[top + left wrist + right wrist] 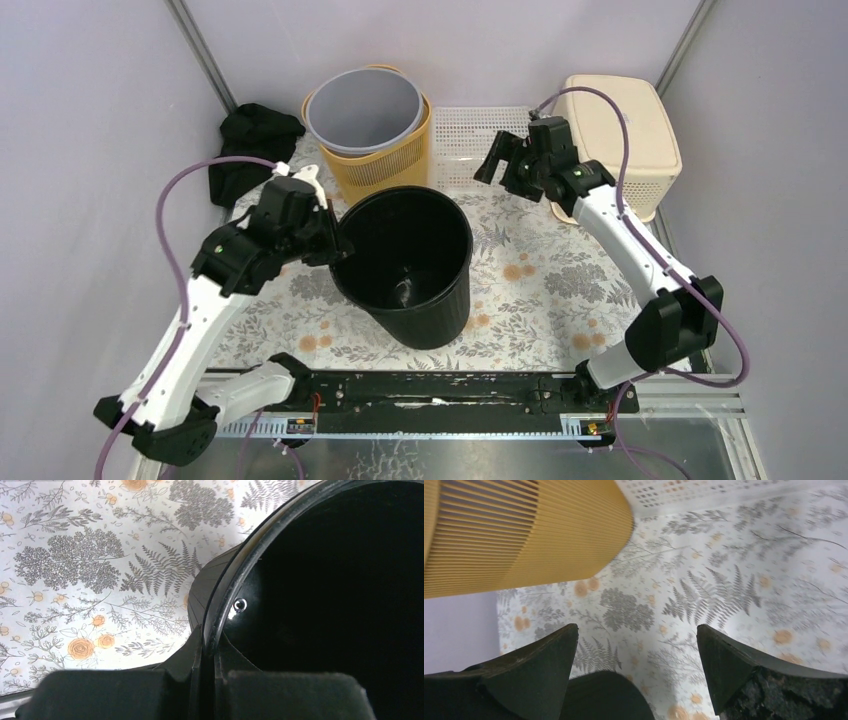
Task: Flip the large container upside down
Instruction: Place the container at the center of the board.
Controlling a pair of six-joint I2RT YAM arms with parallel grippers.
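Note:
The large container [405,265] is a black bucket standing mouth up in the middle of the floral mat, leaning slightly. My left gripper [338,245] is shut on its left rim. In the left wrist view the rim [235,585] runs between the two fingers, one outside the wall and one inside, at the left gripper [208,647]. My right gripper [492,158] hangs open above the mat at the back, apart from the container. In the right wrist view nothing is between the fingertips of the right gripper [636,635], only the mat below.
A yellow ribbed basket [385,165] with a grey bucket [365,108] inside stands just behind the container. A white perforated tray [470,135] and a cream lidded bin [620,140] are at the back right. A black cloth [250,145] lies at the back left.

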